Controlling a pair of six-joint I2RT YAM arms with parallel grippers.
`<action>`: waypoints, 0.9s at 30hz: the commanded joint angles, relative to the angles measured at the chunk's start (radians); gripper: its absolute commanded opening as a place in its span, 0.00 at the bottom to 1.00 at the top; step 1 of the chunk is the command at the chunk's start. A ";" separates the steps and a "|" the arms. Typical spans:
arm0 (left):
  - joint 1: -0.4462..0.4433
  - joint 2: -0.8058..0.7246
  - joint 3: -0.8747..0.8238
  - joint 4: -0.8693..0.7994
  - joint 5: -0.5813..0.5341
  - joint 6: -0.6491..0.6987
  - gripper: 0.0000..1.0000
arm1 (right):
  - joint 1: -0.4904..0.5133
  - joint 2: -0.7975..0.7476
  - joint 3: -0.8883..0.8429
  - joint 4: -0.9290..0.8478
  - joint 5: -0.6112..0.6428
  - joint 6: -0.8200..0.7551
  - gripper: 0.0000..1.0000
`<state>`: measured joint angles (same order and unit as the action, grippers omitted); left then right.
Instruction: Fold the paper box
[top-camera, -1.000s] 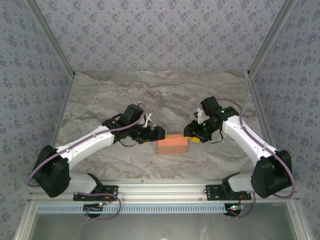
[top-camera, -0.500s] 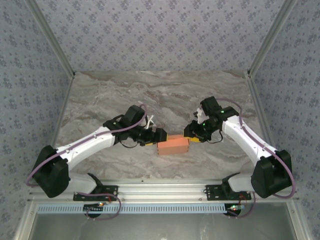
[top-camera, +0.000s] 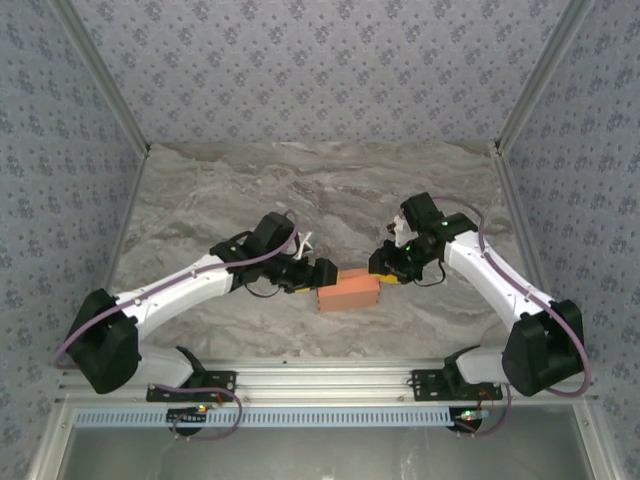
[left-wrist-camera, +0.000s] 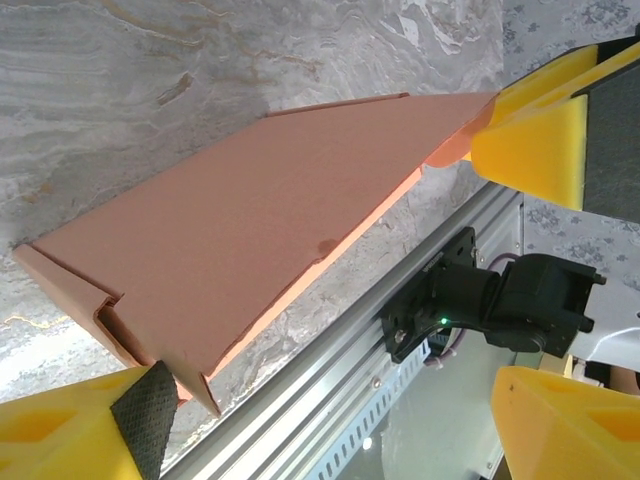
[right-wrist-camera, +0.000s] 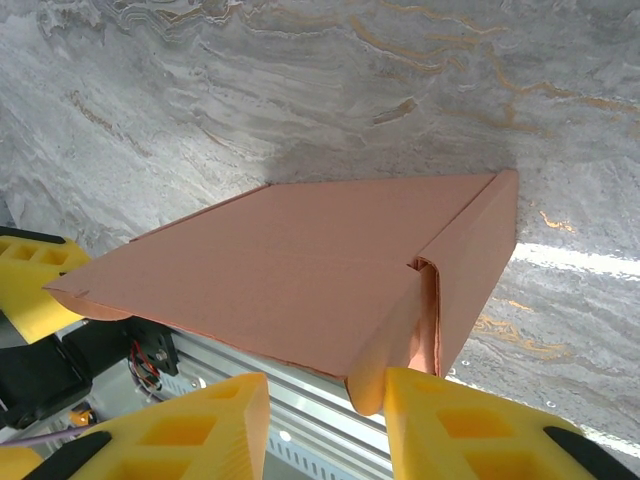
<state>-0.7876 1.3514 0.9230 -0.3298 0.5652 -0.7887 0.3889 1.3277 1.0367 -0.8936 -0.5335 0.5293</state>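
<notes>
A grey-veined marble table (top-camera: 200, 200) stands inside walls (top-camera: 320, 70) of patterned blue-grey paper, with a metal rail (top-camera: 320, 378) along the near edge.

At about 6 o'clock from the table's middle lies the paper box (top-camera: 349, 293). It is a small upright box of orange-salmon card, turned slightly so that its right end points toward 2 o'clock. It looks folded shut, and its inside is hidden. In the left wrist view its broad face (left-wrist-camera: 260, 220) is smooth, with a stepped, layered edge at the near end. In the right wrist view a narrow end panel (right-wrist-camera: 470, 260) folds down from the top, with a slit at the corner.

The left gripper (top-camera: 322, 272) is at the box's 9 o'clock. Its yellow fingers (left-wrist-camera: 80, 440) stand wide apart, and one pad is just beside the box's near corner.

The right gripper (top-camera: 383, 268) is at the box's 2 o'clock. Its fingers (right-wrist-camera: 470, 420) are partly drawn in around the box's end corner. One finger touches the card, and a gap shows on the other side.
</notes>
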 joint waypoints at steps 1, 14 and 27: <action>-0.012 0.008 -0.002 0.044 -0.025 0.000 0.81 | 0.006 0.007 -0.006 -0.028 0.017 -0.023 0.35; -0.034 0.020 -0.005 -0.055 -0.123 0.103 0.70 | 0.006 0.008 0.004 -0.073 0.078 -0.058 0.30; -0.044 0.035 -0.052 0.000 -0.149 0.101 0.64 | 0.006 0.009 -0.004 -0.073 0.098 -0.074 0.18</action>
<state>-0.8215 1.3823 0.8761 -0.3550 0.4213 -0.6964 0.3889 1.3300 1.0367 -0.9367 -0.4553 0.4759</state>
